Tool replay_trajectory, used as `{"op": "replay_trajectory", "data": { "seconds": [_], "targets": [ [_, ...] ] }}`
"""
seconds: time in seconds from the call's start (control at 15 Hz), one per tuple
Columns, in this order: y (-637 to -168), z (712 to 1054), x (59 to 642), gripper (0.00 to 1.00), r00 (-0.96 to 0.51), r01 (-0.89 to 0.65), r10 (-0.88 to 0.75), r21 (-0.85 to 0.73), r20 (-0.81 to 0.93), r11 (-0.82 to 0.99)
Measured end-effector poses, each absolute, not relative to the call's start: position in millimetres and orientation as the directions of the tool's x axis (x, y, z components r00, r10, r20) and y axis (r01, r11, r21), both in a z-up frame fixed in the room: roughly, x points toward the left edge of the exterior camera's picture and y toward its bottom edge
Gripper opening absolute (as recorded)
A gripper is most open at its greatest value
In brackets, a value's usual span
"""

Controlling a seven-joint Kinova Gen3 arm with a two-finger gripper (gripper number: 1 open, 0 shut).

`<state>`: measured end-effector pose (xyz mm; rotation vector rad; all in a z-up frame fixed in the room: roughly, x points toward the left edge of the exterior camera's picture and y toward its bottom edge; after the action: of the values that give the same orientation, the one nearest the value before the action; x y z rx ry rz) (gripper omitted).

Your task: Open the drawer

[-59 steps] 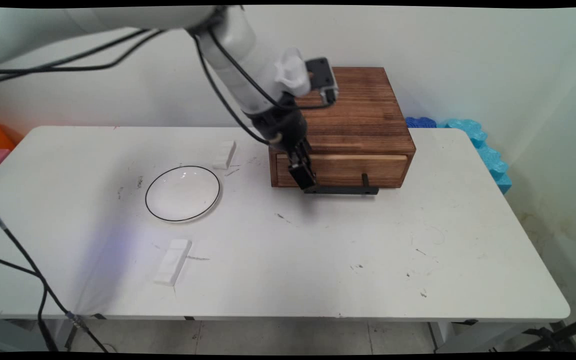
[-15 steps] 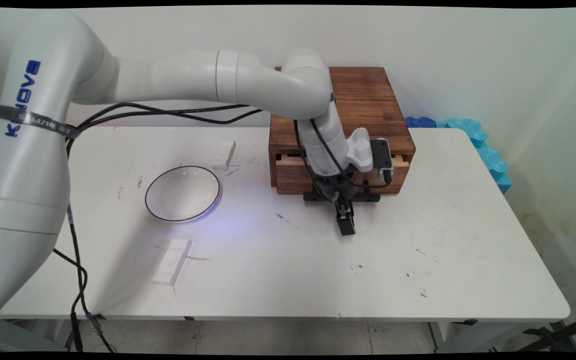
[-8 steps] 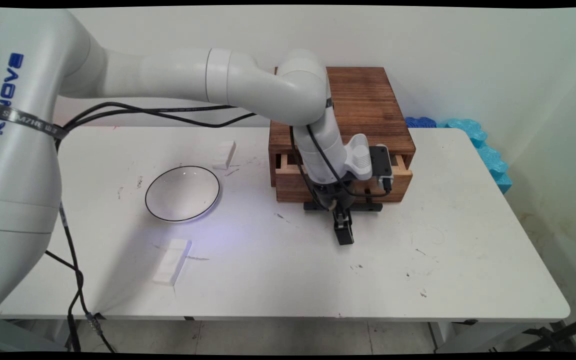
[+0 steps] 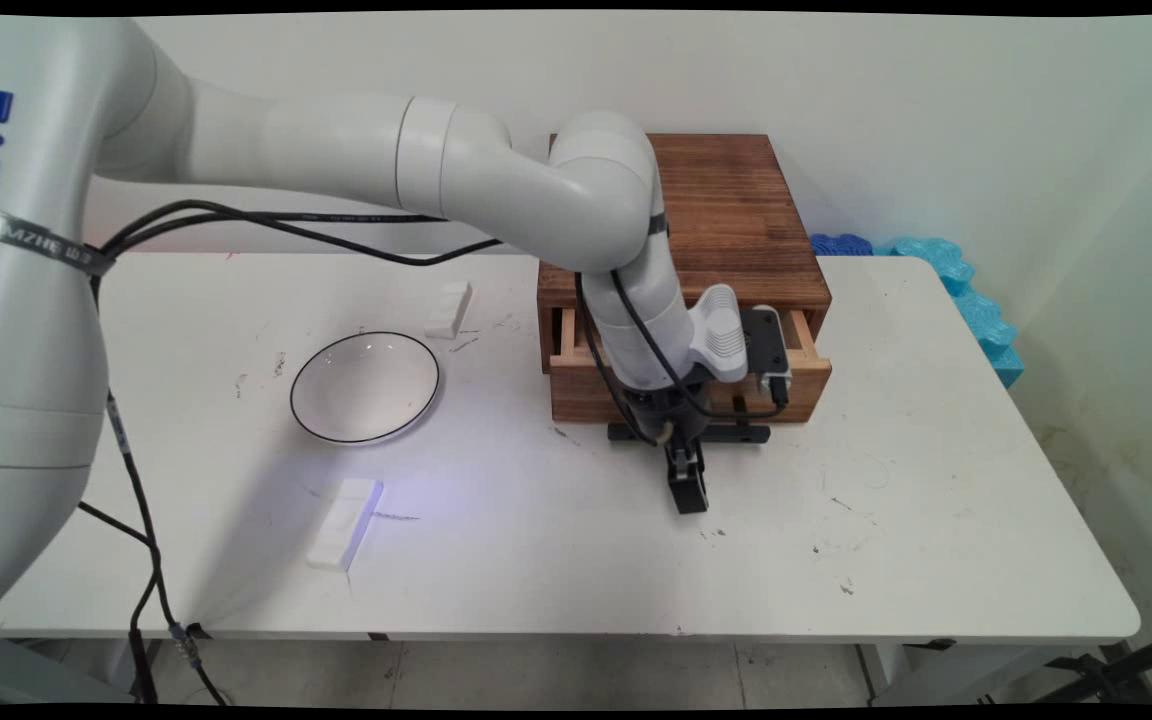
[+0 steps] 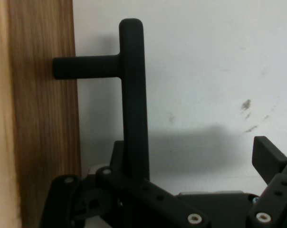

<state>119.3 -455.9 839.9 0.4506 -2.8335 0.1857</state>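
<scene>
Hand: the black hand point(image 4: 686, 490) points down at the white surface point(image 4: 936, 520), just in front of the drawer's face, with its tips close above the surface. Contact with the surface cannot be judged.
Hand state: the fingers stand apart. In the hand view one fingertip point(image 5: 269, 156) shows at the far right. The other is hidden behind the bar and the linkage.
Handle: a black bar handle point(image 5: 133, 95) stands off the drawer front on short posts. In the hand view it runs from the linkage straight up the picture, inside the gap between the fingers and far closer to the hidden one. Whether it touches that finger cannot be judged.
Handle axis: in the main view the bar lies level, left to right along the drawer front and parallel to the surface's near edge. It crosses the fingers' gap at a right angle.
Direction from hand: the bar is between the fingertips, with one on its drawer side and the other on its near-edge side. The wider free part of the gap lies toward the near edge of the surface.
Drawer: the light wooden drawer point(image 4: 796, 385) stands partly out of the dark wooden box point(image 4: 726, 200), its inside hidden by the wrist.
Nearby: a white plate with a dark rim point(image 4: 364, 387) sits well to the left. One white block point(image 4: 344, 522) lies nearer the front edge and a second white block point(image 4: 449, 308) lies beyond the plate.
Background: blue foam point(image 4: 956, 280) lies off the far right corner.
</scene>
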Motion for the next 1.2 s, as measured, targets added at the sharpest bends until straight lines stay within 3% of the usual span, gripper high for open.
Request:
{"op": "replay_trajectory", "data": {
  "seconds": [1.2],
  "targets": [
    [-362.8,854.2,102.1,1.0,-0.913,-0.311,-0.282,-0.054,0.295,0.949]
  ]
}}
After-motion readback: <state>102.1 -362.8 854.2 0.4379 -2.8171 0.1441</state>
